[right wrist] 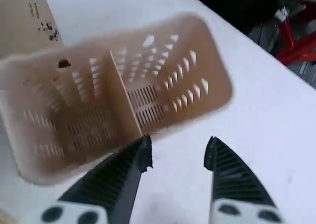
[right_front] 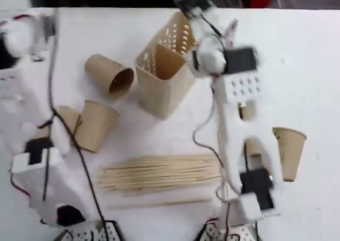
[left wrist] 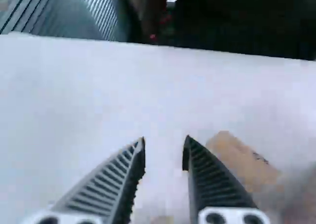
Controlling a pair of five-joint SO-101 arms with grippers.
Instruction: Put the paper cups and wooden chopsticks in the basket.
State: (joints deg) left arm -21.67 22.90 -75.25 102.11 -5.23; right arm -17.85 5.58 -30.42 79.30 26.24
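A beige perforated basket (right_front: 163,77) with a divider stands tilted at the table's middle, and its open top (right wrist: 98,100) faces my right wrist camera. My right gripper (right wrist: 177,147) hovers open just beside its rim, holding nothing. One paper cup (right_front: 110,75) lies left of the basket, and its side (right wrist: 24,17) shows past the basket. Two more cups (right_front: 94,125) lie side by side at the left. Another cup (right_front: 290,151) lies right of the right arm (right_front: 228,87). A bundle of wooden chopsticks (right_front: 159,172) lies in front. My left gripper (left wrist: 164,145) is open over bare table, beside a cup (left wrist: 242,162).
A single chopstick (right_front: 159,203) lies apart, nearer the front edge. Black cables (right_front: 79,156) run across the left side of the table. The left arm (right_front: 37,172) stands along the left edge. Dark clutter lies beyond the far table edge.
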